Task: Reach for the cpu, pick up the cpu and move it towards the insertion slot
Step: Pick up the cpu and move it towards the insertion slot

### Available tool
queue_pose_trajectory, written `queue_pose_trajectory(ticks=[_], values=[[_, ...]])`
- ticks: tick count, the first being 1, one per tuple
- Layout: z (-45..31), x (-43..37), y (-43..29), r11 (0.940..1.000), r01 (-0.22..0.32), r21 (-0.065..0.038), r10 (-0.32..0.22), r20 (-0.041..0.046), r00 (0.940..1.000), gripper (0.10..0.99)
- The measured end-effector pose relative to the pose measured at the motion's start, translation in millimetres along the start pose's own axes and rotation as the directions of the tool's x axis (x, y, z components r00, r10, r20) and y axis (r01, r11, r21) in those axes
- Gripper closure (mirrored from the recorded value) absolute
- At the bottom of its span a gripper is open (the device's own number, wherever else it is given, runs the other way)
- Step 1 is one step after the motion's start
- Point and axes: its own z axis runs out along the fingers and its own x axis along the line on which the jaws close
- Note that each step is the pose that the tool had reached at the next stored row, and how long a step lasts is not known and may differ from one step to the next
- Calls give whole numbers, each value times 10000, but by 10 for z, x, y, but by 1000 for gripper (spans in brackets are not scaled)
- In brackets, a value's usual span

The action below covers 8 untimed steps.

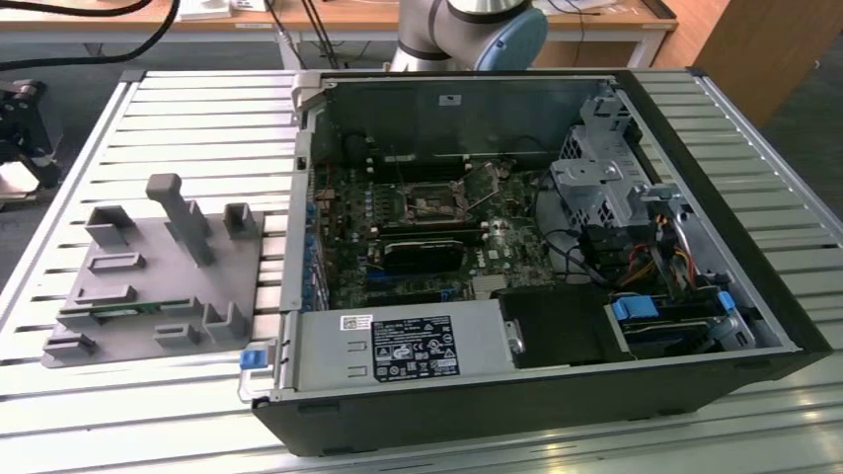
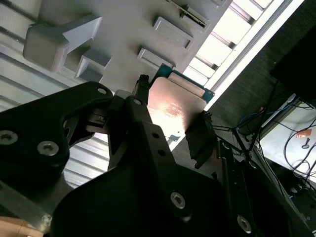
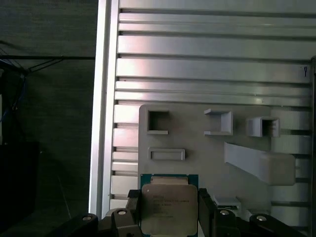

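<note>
Cpu clamped by two opposite edges between black fingers of the gripper, over the grey fixture plate near its low rectangular pocket. Insertion slot well apart from that plate, inside the open computer case.

Black end effector with silver screws; grey arm, blue joint cap.
</note>
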Motion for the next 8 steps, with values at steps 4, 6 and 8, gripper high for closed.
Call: queue_pose_trajectory(ticks=[4, 6, 8], values=[[-87, 2, 7, 10000, 0, 1, 0, 0, 10000, 541], [-136, 3, 11, 10000, -1, 1, 1, 0, 10000, 541], [-176, 3, 13, 10000, -1, 1, 1, 0, 10000, 541]])
